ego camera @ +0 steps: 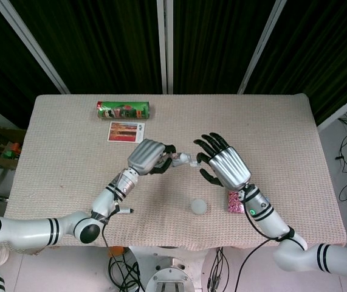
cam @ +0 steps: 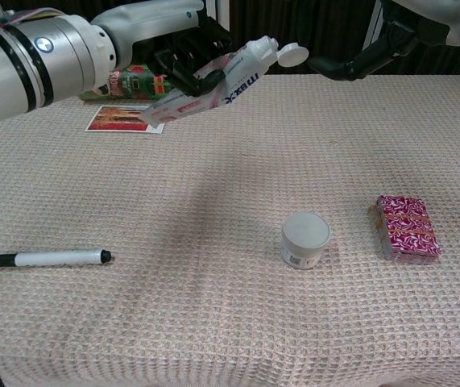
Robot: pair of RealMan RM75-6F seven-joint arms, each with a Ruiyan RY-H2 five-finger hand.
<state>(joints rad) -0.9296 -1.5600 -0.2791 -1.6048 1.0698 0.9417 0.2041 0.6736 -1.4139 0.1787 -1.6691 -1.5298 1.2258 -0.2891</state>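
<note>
Count, both views:
- 2 robot hands: left (ego camera: 147, 156), right (ego camera: 228, 166).
- 1 tube (cam: 213, 85) w/ flip cap.
- 1 jar (cam: 305, 239), white.
- 1 marker (cam: 47, 258).
- 1 red patterned box (cam: 407, 227).
- 1 green can (ego camera: 124, 110), on its side.
- 1 card (ego camera: 126, 131).
- 1 bench (ego camera: 270, 131), cloth-covered.

Total 6 loose items, 1 of each kind.

glossy plastic tube (cam: 213, 81), rough woven tablecloth (cam: 213, 322)

Left hand (cam: 183, 58) w/ tube (cam: 217, 81), flip cap (cam: 292, 54) open; right fingers (cam: 344, 66) nearby, apart.
</note>
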